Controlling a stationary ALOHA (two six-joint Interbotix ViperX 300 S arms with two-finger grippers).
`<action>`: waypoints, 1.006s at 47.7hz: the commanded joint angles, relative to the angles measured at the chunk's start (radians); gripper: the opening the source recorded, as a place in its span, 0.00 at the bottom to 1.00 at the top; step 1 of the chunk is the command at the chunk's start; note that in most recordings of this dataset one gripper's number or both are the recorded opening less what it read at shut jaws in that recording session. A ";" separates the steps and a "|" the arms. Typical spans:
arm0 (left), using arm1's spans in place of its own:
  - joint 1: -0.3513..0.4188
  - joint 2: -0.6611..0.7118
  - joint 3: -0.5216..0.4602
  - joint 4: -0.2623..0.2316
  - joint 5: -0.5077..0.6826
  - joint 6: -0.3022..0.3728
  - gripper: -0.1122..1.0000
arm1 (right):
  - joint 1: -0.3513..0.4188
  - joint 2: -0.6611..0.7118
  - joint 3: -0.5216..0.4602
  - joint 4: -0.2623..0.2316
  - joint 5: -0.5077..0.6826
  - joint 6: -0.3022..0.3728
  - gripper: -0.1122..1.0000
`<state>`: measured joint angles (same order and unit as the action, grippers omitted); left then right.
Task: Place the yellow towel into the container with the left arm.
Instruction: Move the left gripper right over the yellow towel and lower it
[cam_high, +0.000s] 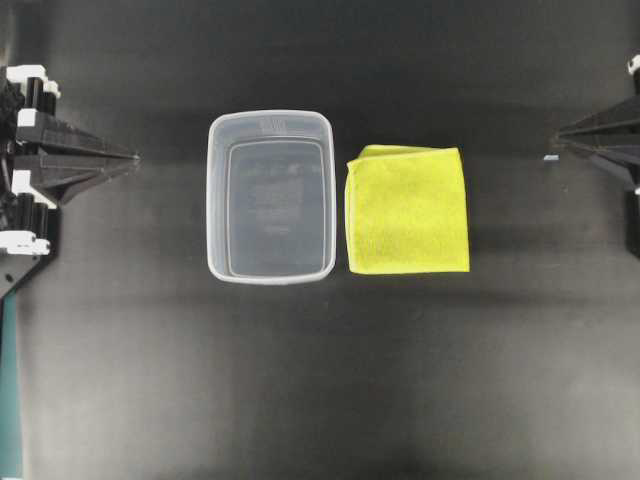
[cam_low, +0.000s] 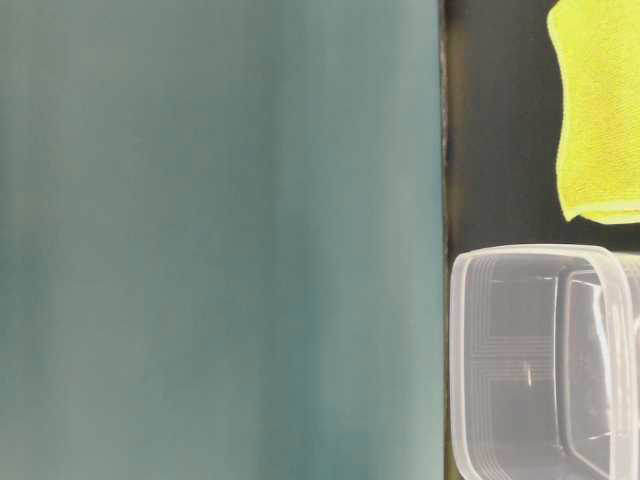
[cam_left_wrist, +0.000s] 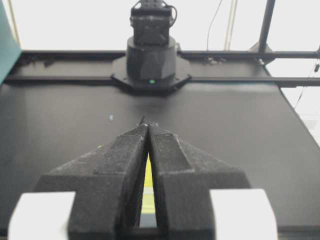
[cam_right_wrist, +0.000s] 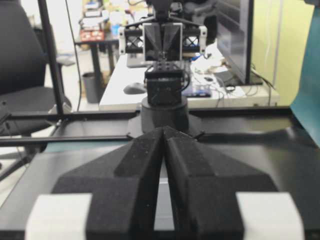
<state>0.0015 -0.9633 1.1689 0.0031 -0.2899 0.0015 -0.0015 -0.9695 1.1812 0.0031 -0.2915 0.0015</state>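
Observation:
The yellow towel (cam_high: 408, 210) lies flat and folded on the black table, just to the right of the clear container (cam_high: 270, 120), which stands empty. Both also show in the table-level view: the towel (cam_low: 600, 110) and the container (cam_low: 462, 360). My left gripper (cam_high: 133, 157) is shut and empty at the left edge, well apart from the container. In the left wrist view its tips (cam_left_wrist: 148, 124) meet, and a sliver of the towel (cam_left_wrist: 148, 172) shows through the gap behind them. My right gripper (cam_high: 558, 132) is shut and empty at the right edge, as the right wrist view (cam_right_wrist: 164, 129) shows.
A teal panel (cam_low: 220, 240) fills the left of the table-level view. The right arm's base (cam_left_wrist: 151, 55) stands at the far end of the table in the left wrist view, and the left arm's base (cam_right_wrist: 163, 95) in the right wrist view. A small pale speck (cam_high: 550, 158) lies near the right gripper.

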 joint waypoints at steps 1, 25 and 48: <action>0.067 0.035 -0.052 0.037 -0.005 -0.040 0.15 | -0.003 0.012 -0.018 0.005 -0.006 0.009 0.11; 0.063 0.425 -0.472 0.040 0.337 -0.048 0.10 | -0.005 -0.067 -0.026 0.023 0.301 0.101 0.09; 0.061 0.813 -0.899 0.040 0.747 0.011 0.10 | -0.006 -0.175 -0.026 0.020 0.512 0.086 0.75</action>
<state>0.0644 -0.1825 0.3528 0.0399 0.4172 -0.0107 -0.0061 -1.1382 1.1750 0.0215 0.1856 0.0920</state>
